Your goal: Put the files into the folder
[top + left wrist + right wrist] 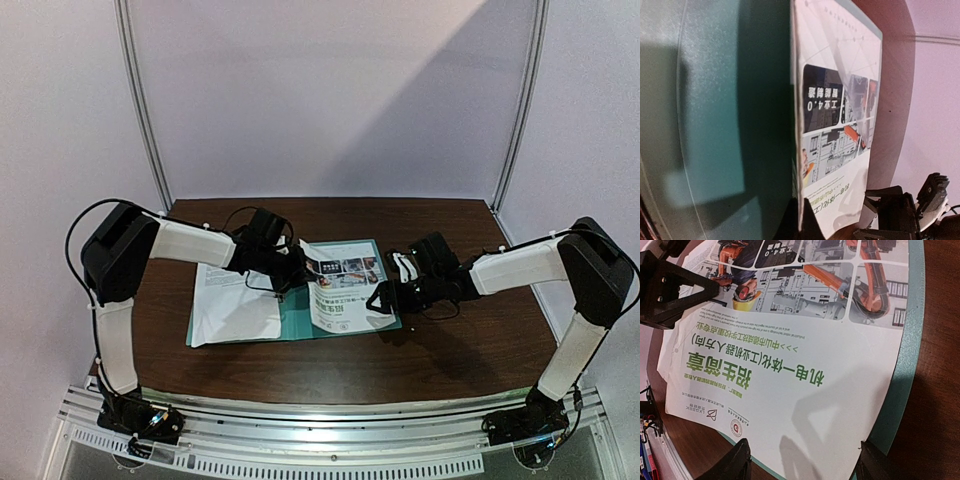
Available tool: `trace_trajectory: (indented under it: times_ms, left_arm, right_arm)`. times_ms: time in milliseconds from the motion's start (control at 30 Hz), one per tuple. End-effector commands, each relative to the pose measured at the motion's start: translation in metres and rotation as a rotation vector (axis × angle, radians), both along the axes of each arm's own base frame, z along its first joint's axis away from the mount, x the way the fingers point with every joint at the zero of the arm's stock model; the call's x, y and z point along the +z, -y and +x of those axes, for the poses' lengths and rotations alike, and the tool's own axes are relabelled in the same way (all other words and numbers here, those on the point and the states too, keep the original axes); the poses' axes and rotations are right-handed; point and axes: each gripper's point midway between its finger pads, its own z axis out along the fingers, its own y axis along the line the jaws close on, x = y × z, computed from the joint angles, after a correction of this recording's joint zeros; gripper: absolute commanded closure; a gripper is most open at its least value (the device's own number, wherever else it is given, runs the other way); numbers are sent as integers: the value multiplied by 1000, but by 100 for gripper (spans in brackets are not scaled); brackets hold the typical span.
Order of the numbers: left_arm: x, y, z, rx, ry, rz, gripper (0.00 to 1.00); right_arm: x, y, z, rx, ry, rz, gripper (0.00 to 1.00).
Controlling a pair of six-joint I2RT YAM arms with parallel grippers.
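Note:
The teal folder [295,325] lies open on the table. The plain white sheet [235,305] rests on its left half. The sheet with colour photos [345,290] lies on its right half, with its left edge lifted. My left gripper [295,270] is shut on that lifted edge. In the left wrist view the sheet [840,115] stands up between the jaws of my left gripper [802,222], with the folder [715,125] beside it. My right gripper [385,295] is open over the sheet's right edge. In the right wrist view my right gripper [802,465] straddles the sheet [790,365] and the folder rim [900,380].
The dark wooden table [450,345] has pale walls at the back and sides. A metal rail [330,430] runs along the near edge by the arm bases. My left gripper's fingers [665,290] show in the right wrist view.

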Motion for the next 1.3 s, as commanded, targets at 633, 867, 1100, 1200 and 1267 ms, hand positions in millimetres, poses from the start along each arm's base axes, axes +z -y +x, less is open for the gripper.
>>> trace_trajectory:
  times_ms: [633,867,1100,1200,1267]
  left_arm:
    - [2,5,-2,-84,45,90,100]
    - [4,-4,10,-101,77,167,100]
    - [-2,-15,12,-107,72,241,100]
    - [-3,-21,11,-106,70,266,100]
    - [-2,-25,12,-103,75,283,100]
  right_arm:
    - [7,23,1,2,10,-190,26]
    - [-2,24,-4,6,-11,-185,27]
    - [-5,22,-7,7,-27,-168,27]
    - [-5,21,-8,7,-34,-158,28]
    - [-6,21,-9,6,-37,-155,28]
